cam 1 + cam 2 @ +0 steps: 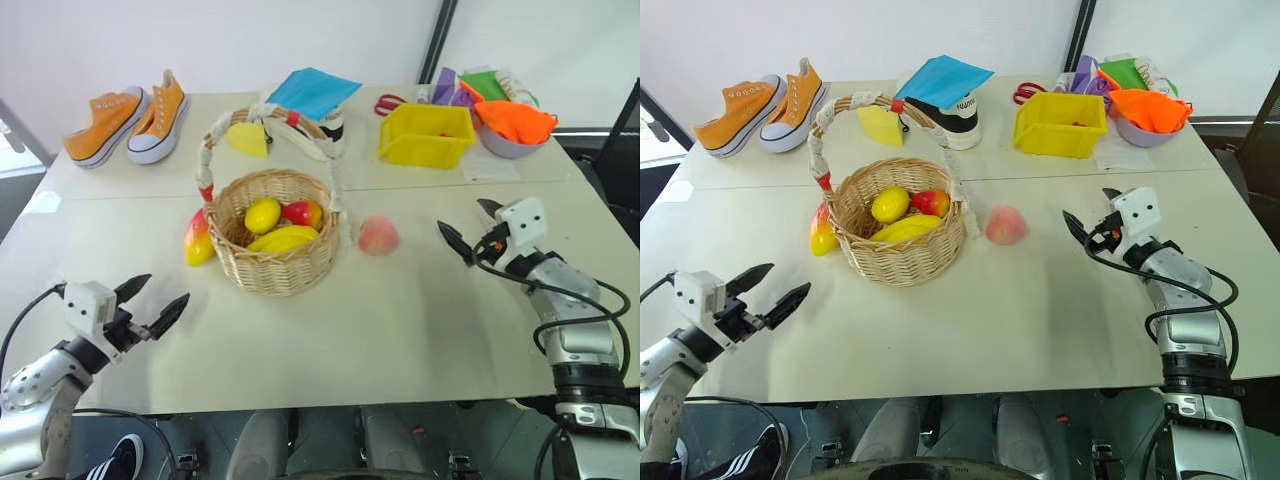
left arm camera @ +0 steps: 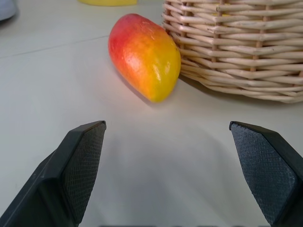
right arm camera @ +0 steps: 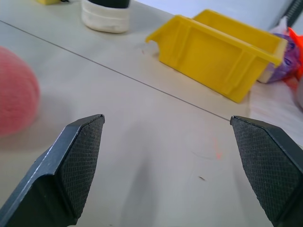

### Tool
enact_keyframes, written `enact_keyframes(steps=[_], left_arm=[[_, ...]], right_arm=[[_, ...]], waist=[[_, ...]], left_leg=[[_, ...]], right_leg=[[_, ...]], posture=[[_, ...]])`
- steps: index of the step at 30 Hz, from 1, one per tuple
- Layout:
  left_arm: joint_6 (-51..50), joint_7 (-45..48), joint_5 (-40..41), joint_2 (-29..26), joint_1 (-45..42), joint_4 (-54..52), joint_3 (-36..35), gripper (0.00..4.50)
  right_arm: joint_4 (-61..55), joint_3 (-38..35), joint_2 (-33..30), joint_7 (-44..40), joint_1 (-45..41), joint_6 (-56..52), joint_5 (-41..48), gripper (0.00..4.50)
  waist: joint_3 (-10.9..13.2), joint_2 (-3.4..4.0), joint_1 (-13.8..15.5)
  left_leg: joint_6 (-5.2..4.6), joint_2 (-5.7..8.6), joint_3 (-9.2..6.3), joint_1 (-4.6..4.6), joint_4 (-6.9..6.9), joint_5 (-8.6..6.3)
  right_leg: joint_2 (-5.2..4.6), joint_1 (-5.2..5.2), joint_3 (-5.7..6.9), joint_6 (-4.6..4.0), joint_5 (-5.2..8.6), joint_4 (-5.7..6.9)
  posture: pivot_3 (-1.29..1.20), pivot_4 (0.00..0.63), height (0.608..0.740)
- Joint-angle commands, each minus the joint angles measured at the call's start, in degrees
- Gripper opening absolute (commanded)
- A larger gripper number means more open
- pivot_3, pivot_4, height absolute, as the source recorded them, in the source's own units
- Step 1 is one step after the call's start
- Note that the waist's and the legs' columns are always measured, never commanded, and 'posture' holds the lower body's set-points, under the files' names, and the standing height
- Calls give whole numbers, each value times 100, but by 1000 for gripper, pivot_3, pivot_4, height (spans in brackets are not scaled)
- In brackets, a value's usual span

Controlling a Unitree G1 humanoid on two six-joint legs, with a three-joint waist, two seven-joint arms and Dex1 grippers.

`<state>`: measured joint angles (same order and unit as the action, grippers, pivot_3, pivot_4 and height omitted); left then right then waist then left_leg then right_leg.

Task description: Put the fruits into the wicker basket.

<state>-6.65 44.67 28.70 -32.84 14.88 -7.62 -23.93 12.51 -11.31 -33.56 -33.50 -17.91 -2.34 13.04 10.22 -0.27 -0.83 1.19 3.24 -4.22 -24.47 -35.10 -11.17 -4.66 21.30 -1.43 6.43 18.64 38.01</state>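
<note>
The wicker basket [image 1: 240,265] stands mid-table with a lemon [image 1: 262,214], a red apple [image 1: 306,212] and a banana [image 1: 283,240] inside. A red-and-yellow mango [image 1: 198,241] lies on the table against the basket's left side, and the left wrist view shows the mango [image 2: 144,56] beside the weave [image 2: 236,47]. A pink peach [image 1: 378,235] sits on the table just right of the basket. My left gripper [image 1: 166,290] hovers open, near the front left edge, pointing toward the mango. My right gripper [image 1: 460,215] is open and empty, right of the peach [image 3: 16,90].
Along the back stand orange sneakers [image 1: 125,120], a yellow paper piece [image 1: 248,137], a blue sheet [image 1: 312,92] over a black-and-white shoe [image 1: 330,127], red scissors [image 1: 390,102], a yellow plastic bin [image 1: 425,135] and a bowl of orange cloth [image 1: 512,128].
</note>
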Motion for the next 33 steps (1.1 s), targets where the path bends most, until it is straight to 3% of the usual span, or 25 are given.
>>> enact_keyframes(steps=[1,5,29,33], left_arm=[[250,91,84,28,43,-199,-191,4500],[188,-161,-33,41,38,-189,-216,4500],[744,416,204,22,-224,-111,-256,4500],[624,687,519,-1,-163,-304,-265,4500]], right_arm=[[18,-43,32,-3,-190,215,-17,4440],[49,2,56,-76,-239,215,-6,4440],[-271,29,141,-435,-128,72,171,4440],[-784,-68,56,-1186,134,-359,954,4440]], waist=[[0,0,5],[0,0,7],[0,0,9],[0,0,9]], left_leg=[[0,0,0,0,0,0],[0,0,0,0,0,0],[0,0,0,0,0,0],[0,0,0,0,1,0]], right_leg=[[0,0,0,0,0,0],[0,-2,1,1,0,-1],[0,-1,1,0,0,-1],[0,0,1,-1,1,-1]], posture=[[0,150,740],[0,150,740],[0,150,740],[0,150,740]])
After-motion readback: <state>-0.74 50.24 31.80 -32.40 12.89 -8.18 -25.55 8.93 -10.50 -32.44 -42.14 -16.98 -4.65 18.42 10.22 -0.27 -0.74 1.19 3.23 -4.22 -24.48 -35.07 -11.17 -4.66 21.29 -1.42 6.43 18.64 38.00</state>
